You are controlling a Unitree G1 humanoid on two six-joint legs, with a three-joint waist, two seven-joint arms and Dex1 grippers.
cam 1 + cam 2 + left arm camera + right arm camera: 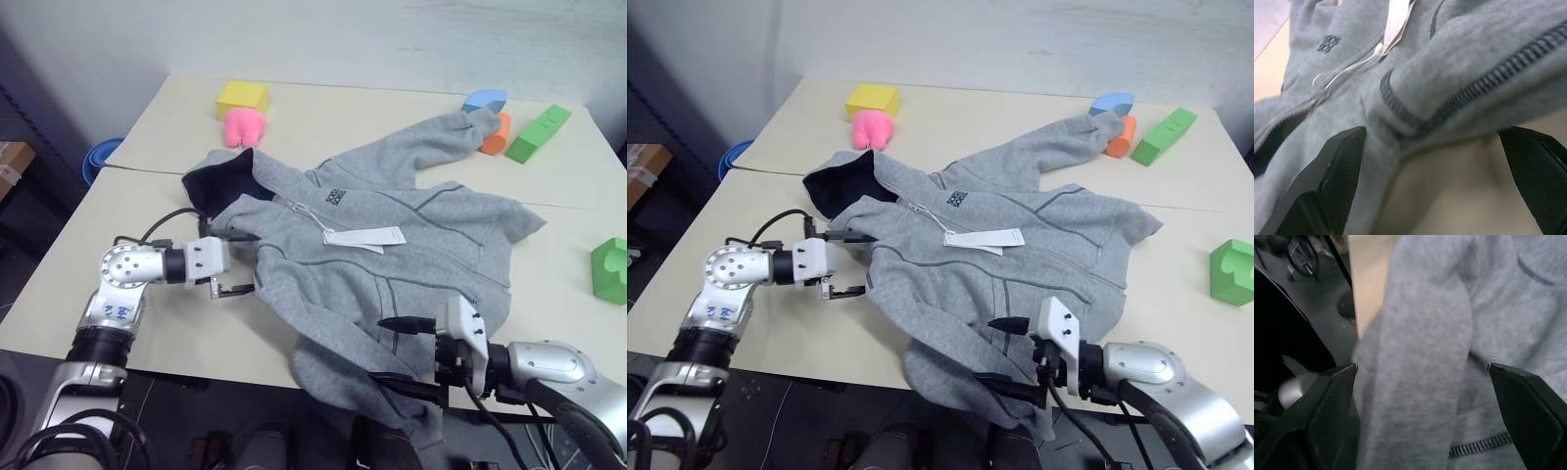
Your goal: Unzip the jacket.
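Note:
The light grey hooded jacket [392, 245] lies spread on the table, its navy-lined hood [223, 184] to the left and a white paper tag [364, 238] on the chest. The zip [1327, 81] looks closed up to the collar. My left gripper [245, 262] is open at the jacket's left edge just below the hood, its jaws either side of a dark-stitched fold [1415, 117]. At the table's front edge my right gripper [380, 350] is open, and the grey sleeve [1420, 382] that hangs over the edge lies between its fingers.
Foam blocks sit around the jacket: yellow [242, 96] and pink [244, 125] at the back left, blue [485, 99], orange [497, 134] and green [538, 132] at the back right, another green one [610, 269] at the right edge. A blue ring [98, 157] lies on the floor, left.

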